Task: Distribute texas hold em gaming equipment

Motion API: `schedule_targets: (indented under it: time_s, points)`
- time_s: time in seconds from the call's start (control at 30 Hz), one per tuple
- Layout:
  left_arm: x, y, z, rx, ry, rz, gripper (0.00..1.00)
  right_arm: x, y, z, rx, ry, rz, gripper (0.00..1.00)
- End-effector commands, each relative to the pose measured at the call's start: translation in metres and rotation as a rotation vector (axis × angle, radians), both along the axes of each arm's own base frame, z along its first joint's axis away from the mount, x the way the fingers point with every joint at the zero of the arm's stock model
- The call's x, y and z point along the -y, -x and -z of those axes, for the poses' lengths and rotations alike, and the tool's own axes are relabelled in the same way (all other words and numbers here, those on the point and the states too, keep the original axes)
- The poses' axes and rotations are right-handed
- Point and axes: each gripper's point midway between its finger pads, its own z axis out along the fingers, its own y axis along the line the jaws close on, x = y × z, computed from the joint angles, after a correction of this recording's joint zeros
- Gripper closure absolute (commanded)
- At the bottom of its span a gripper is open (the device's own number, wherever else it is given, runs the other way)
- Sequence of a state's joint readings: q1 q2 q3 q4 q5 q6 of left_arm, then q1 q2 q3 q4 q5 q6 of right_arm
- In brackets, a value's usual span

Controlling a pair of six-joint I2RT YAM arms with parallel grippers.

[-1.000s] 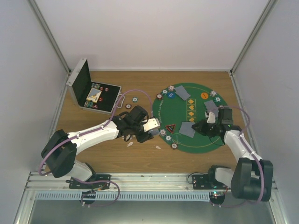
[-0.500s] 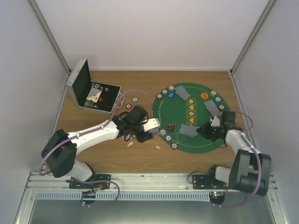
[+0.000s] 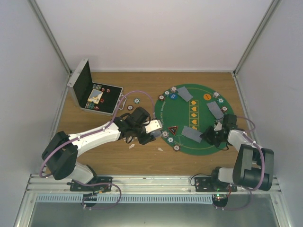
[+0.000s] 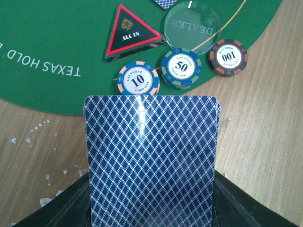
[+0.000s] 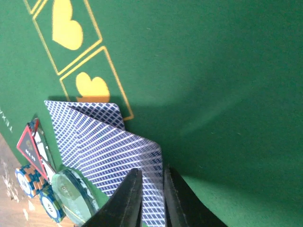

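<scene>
My left gripper [image 3: 154, 127] is shut on a deck of blue-backed playing cards [image 4: 151, 161], just off the left rim of the green mat [image 3: 199, 120]. Ahead of the deck lie a 10 chip [image 4: 138, 79], a 50 chip [image 4: 181, 67], a 100 chip [image 4: 228, 56], the red-black ALL IN triangle [image 4: 129, 32] and a clear dealer button [image 4: 192, 24]. My right gripper [image 5: 152, 189] is low over the mat, jaws almost together on a card [image 5: 113, 156]. That card's far end overlaps another card [image 5: 85, 112] on the mat.
An open metal case [image 3: 90, 92] with chips stands at the back left. Loose chips [image 3: 130, 108] lie on the wood beside it. White scraps [image 3: 131, 146] lie near my left gripper. More cards [image 3: 185, 93], an orange button [image 3: 207, 96] and a blue button [image 3: 174, 97] sit on the mat.
My right gripper has moved down and toward the near edge, bringing its card low onto the card at the mat's near side. The left arm has not moved.
</scene>
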State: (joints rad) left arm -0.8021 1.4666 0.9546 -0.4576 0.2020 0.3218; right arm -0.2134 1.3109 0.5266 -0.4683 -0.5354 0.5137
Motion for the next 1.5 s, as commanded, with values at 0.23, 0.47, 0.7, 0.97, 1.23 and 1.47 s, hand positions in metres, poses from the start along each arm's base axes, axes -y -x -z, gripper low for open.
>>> schedule_targets:
  time_s: [0.23,0.47,0.7,0.97,1.23,1.47]
  points:
    - [0.005,-0.008,-0.013,0.045,0.049,-0.014,0.43,0.026,-0.006,-0.025,-0.004,0.120,0.112,0.38]
    - [0.005,-0.007,-0.015,0.045,0.050,-0.014,0.43,0.001,-0.038,-0.081,0.208,0.055,-0.028,0.23]
    - [0.007,-0.006,-0.015,0.039,0.060,-0.007,0.43,-0.135,-0.029,-0.120,0.343,-0.228,-0.542,0.23]
    - [0.007,-0.005,-0.017,0.040,0.066,-0.007,0.43,-0.212,-0.004,-0.115,0.326,-0.282,-0.806,0.33]
    - [0.007,-0.005,-0.018,0.041,0.069,-0.004,0.43,-0.233,-0.003,-0.101,0.297,-0.250,-0.881,0.38]
    - [0.008,-0.005,-0.018,0.041,0.069,-0.003,0.43,-0.240,-0.003,-0.084,0.256,-0.206,-0.907,0.46]
